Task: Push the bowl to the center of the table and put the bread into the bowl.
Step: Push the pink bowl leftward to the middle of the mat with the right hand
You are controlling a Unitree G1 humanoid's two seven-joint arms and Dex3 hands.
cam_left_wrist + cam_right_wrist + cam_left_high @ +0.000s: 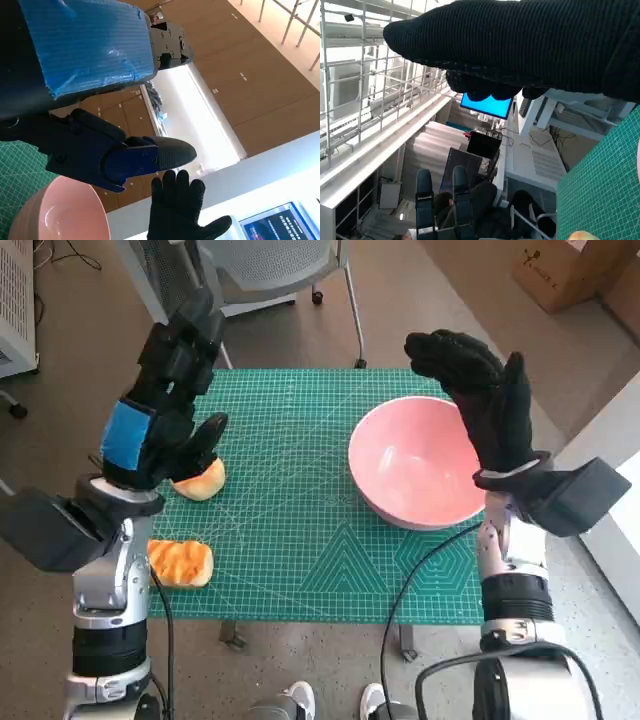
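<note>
Pink bowl [415, 462] is sitting on the green cutting mat [300, 540] that is covering the table, toward the robot's right side of it, upright and holding nothing. Right hand [480, 400] is hanging raised at the bowl's far-right rim, fingers spread and grasping nothing; whether the glove is touching the rim is hard to tell from the head view. Left hand [170, 390] is hovering raised over the mat's left part, blue tape facing up, fingers apart and likewise holding nothing.

Two pieces of bread are lying on the mat's left side, well apart from the bowl. One pale bun [200, 480] is showing just under the left hand, partly hidden by it. One ridged orange bread [182, 562] is lying nearer the robot, beside the left forearm.

Left wrist view is catching the bowl's rim [55, 210] and the gloved right hand [182, 210] beyond it.
</note>
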